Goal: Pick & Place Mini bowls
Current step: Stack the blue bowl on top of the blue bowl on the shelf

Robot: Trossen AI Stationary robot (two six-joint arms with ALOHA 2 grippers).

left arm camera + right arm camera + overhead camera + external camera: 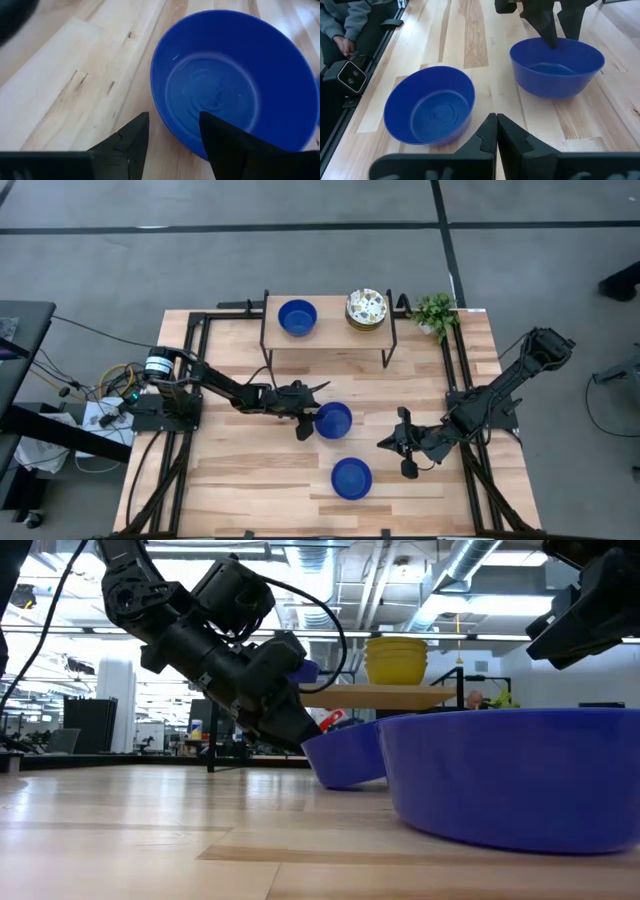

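Observation:
Two cobalt blue mini bowls stand on the table: one in the middle [336, 420] [557, 67] and one nearer the near edge [351, 478] [430, 107]. My left gripper [312, 420] [172, 117] is open at the middle bowl's left rim, one finger [225, 145] over the inside and the other [135, 140] outside. My right gripper [383, 444] [496, 122] is shut on nothing and hangs above the table, right of both bowls. A third blue bowl [297, 317] and a stack of patterned bowls [366, 308] sit on a raised wooden shelf [330, 332]. My left gripper comes slanting down from the table's left, and its open fingers stand on either side of the middle bowl's left rim [167, 127]. I cannot tell whether either finger touches it. The bowl is tilted, its left rim lower than its right.
A small green plant [435, 312] stands at the far right corner beside the shelf. Black frame rails run along the table's left and right sides. Bare wood lies left of the bowls. A person's sleeve and hand [342, 22] show beyond the near edge.

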